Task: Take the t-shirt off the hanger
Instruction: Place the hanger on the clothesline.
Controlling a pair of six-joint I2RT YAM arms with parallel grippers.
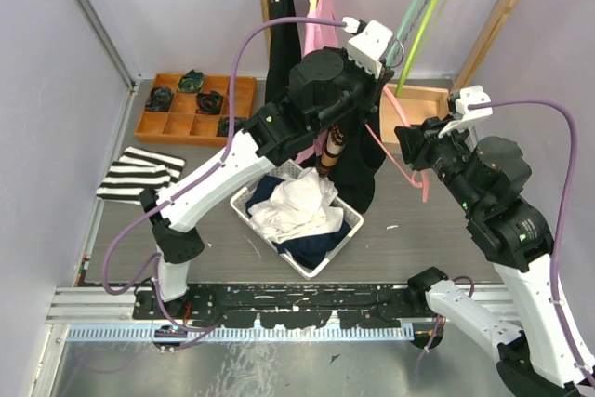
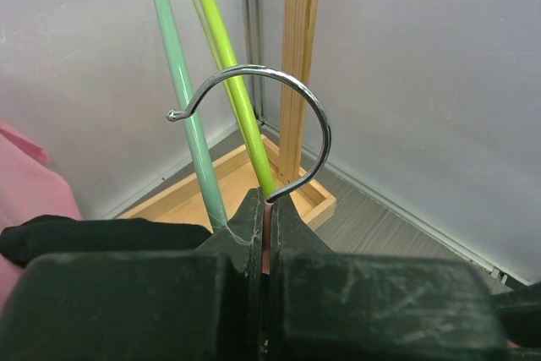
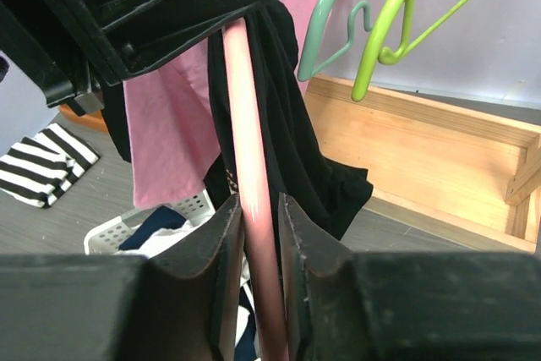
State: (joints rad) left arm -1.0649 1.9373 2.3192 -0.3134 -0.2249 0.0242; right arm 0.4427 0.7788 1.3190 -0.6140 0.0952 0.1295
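Note:
A pink hanger (image 1: 416, 174) carries a black t-shirt (image 1: 358, 174) that droops over the laundry basket. My left gripper (image 1: 390, 55) is shut on the hanger's pink neck (image 2: 269, 230), just under its metal hook (image 2: 314, 107), and holds it clear of the rail. My right gripper (image 1: 406, 137) is closing on the hanger's pink arm (image 3: 254, 209). In the right wrist view the black t-shirt (image 3: 296, 141) hangs just behind that arm, bunched toward the left gripper.
A wooden rack (image 1: 507, 6) holds a mint hanger (image 1: 416, 6), a lime hanger (image 1: 429, 16), a pink garment (image 1: 319, 20) and a black one (image 1: 279, 25). A white basket (image 1: 244, 206) of clothes stands below. An orange sock tray (image 1: 153, 127) and a striped cloth (image 1: 135, 174) lie at left.

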